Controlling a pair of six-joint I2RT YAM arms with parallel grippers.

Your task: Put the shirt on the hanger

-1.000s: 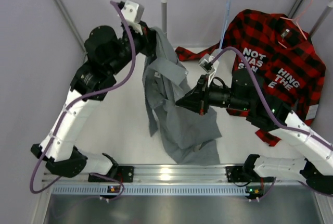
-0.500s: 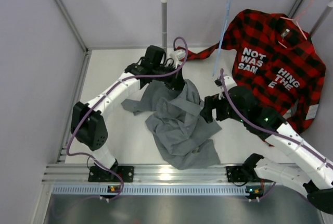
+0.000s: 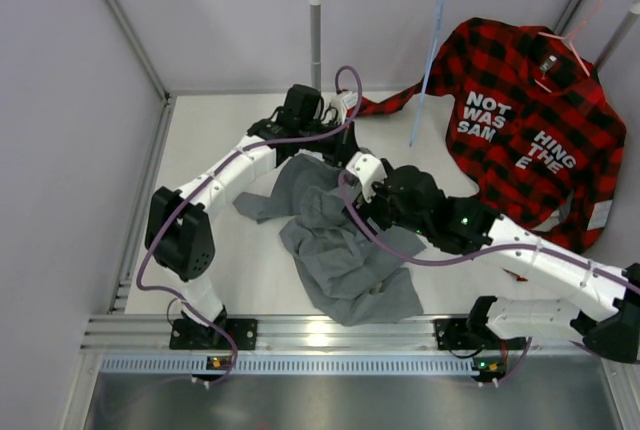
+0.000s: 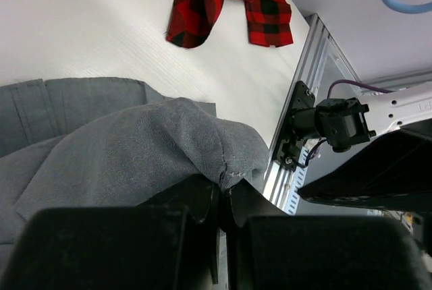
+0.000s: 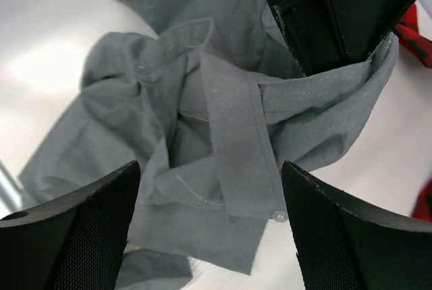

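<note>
Having lowered the shirt (image 3: 340,250) to the table (image 3: 215,150), left gripper (image 4: 221,192) keeps a fold clamped between its jaws; right gripper (image 5: 208,168) gapes just above, hanger (image 3: 430,60) still unreached.

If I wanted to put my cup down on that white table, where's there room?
Bare table lies in the far-left corner, between wall and left arm. The middle is crowded: the shirt, left tool and right tool meet there.

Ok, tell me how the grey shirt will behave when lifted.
Likely floppy: the shirt lies crumpled in soft folds. It'll probably sag from whatever point is held, as the fold pinched in the left tool drapes over it. Probably light: the cloth looks thin.
</note>
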